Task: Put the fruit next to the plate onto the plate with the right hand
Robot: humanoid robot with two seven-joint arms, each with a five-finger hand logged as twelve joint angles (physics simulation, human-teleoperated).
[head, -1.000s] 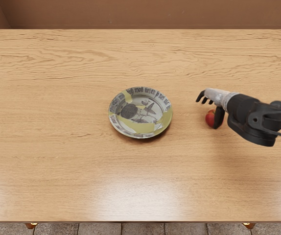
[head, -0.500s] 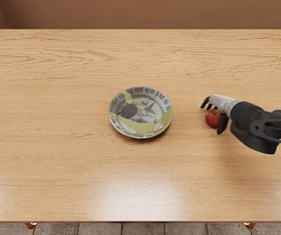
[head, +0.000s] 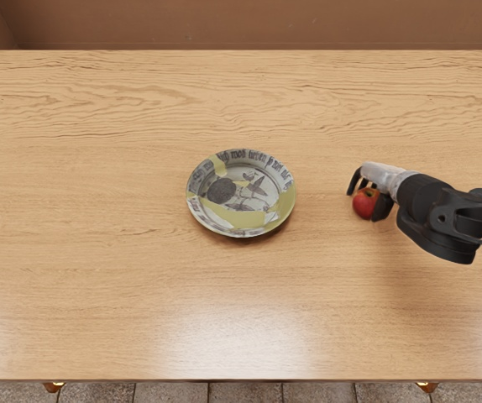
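Dark fingers (head: 353,181) of the right robot hand (head: 377,180) are seen curled around a small round red fruit (head: 363,203) at the right of the frame, with the thumb set against its far right side. The fruit is enclosed on both sides, yet it appears to rest on the light wooden counter (head: 98,168); whether the hold is firm cannot be told from this view. The forearm enters from the right edge, low over the counter. The left arm is not seen.

Well apart to the left, near the middle of the frame, a round patterned ceramic plate (head: 285,178) with a yellow and grey design lies flat, and nothing is seen on it. A stretch of bare wood separates the fruit from the plate.

Several risks are judged from here. The fruit is small and rounded, so it could be squeezed out from between the fingertips if the closing force is applied off its centre, and it could then be sent rolling across the smooth counter, out of reach. If the lift is begun before the hold is secure, the fruit could be dropped short of the plate. If the fruit is carried too low, the raised rim could be struck and the plate pushed aside. A release from too high could let the fruit bounce or roll over the shallow rim.
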